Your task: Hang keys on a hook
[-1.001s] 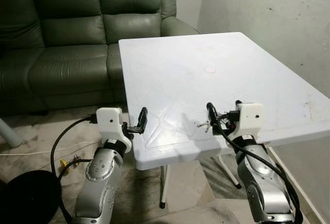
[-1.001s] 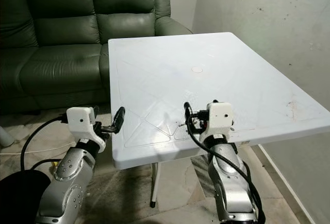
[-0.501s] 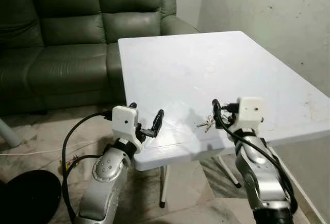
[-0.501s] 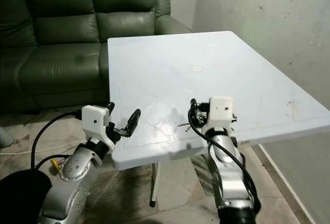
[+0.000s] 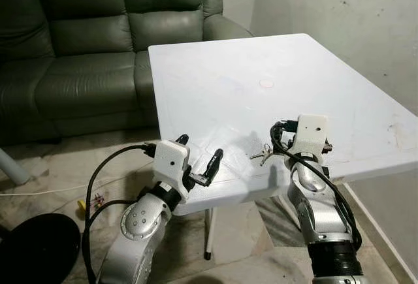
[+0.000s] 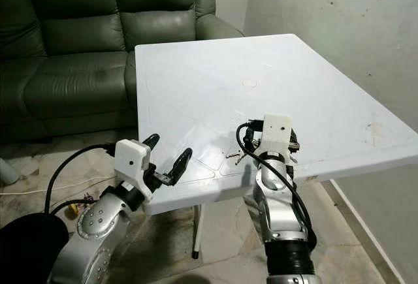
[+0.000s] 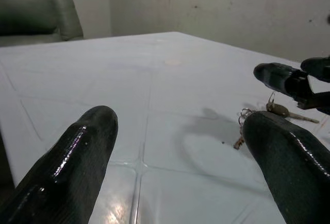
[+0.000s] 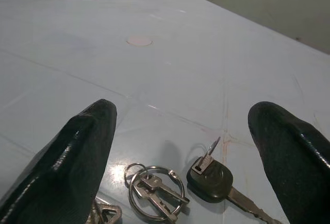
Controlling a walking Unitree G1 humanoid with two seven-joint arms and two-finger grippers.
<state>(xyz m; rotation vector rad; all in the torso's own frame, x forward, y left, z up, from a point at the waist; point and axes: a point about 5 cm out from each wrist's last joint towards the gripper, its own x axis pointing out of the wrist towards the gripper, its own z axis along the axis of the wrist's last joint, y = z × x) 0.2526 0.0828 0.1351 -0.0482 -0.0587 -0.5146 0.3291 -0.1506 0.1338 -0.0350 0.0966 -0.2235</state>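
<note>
A bunch of keys (image 5: pixel 261 154) on a ring lies flat on the white plastic table (image 5: pixel 222 81), near its front edge. In the right wrist view the key ring (image 8: pixel 154 185) and a black-headed key (image 8: pixel 211 175) rest on the table between my two spread fingers. My right gripper (image 5: pixel 282 143) is open, low over the keys and just to their right, holding nothing. My left gripper (image 5: pixel 199 156) is open over the table's front edge, left of the keys. From the left wrist view, the keys (image 7: pixel 258 116) lie ahead beneath a right finger (image 7: pixel 281 78).
A dark green leather sofa (image 5: pixel 85 49) stands behind and left of the table. A pale wall (image 5: pixel 353 16) runs along the right. A black round object (image 5: pixel 36 248) and loose cables (image 5: pixel 59 189) lie on the floor at the left. A round mark (image 5: pixel 266 83) sits mid-table.
My left gripper has moved right, over the table's front edge. My right wrist has pushed forward and tipped down over the keys. The keys stay on the table.
</note>
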